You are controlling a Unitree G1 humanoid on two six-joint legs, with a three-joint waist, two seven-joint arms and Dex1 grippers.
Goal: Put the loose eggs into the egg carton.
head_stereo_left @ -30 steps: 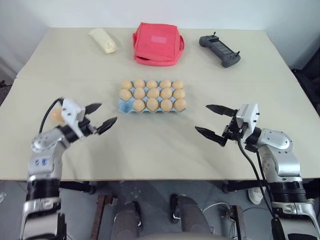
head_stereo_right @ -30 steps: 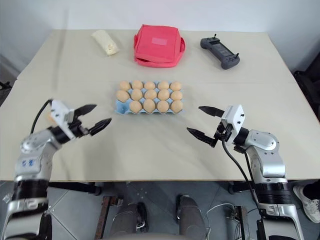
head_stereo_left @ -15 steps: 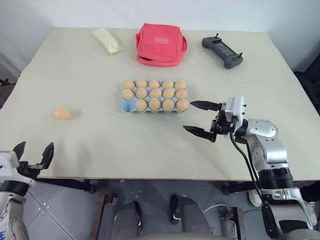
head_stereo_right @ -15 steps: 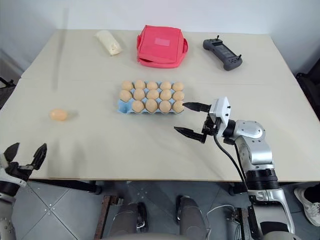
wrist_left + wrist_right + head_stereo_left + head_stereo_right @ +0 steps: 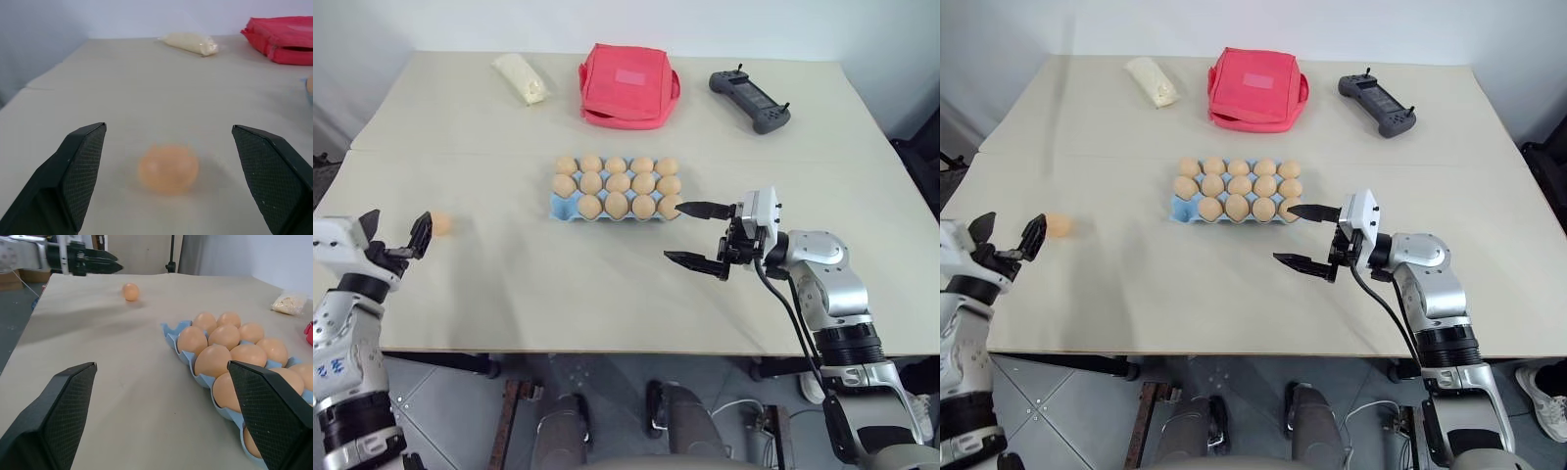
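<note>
**At the counter's left edge: last loose egg lined up for pickup**

At the left edge of the counter, the left end effector [image 5: 1007,240] hangs released, its two black fingers spread wide and holding nothing. In the left wrist view the one loose egg [image 5: 168,168] lies on the bare surface between the two fingers [image 5: 80,169] and a little beyond their tips, touching neither. From the head views the egg [image 5: 440,223] sits just beside the end effector, well apart from the egg carton [image 5: 560,205].

The right end effector [image 5: 697,235] is likewise released and empty, pointing across the counter with its upper finger near the carton's near right corner. The light blue carton sits mid-counter with nearly all its cups filled; the front-left cup looks empty, going by the blue showing there.

Farther back lie a pale wrapped lump [image 5: 519,78], a red bag [image 5: 628,84] and a black controller [image 5: 749,99].

The step in hand appears to be the approach to the last egg. The next move calls for easing the left end effector forward until the fingers straddle the egg, closing gently so the egg neither rolls away nor cracks, then carrying it to the free cup.
</note>
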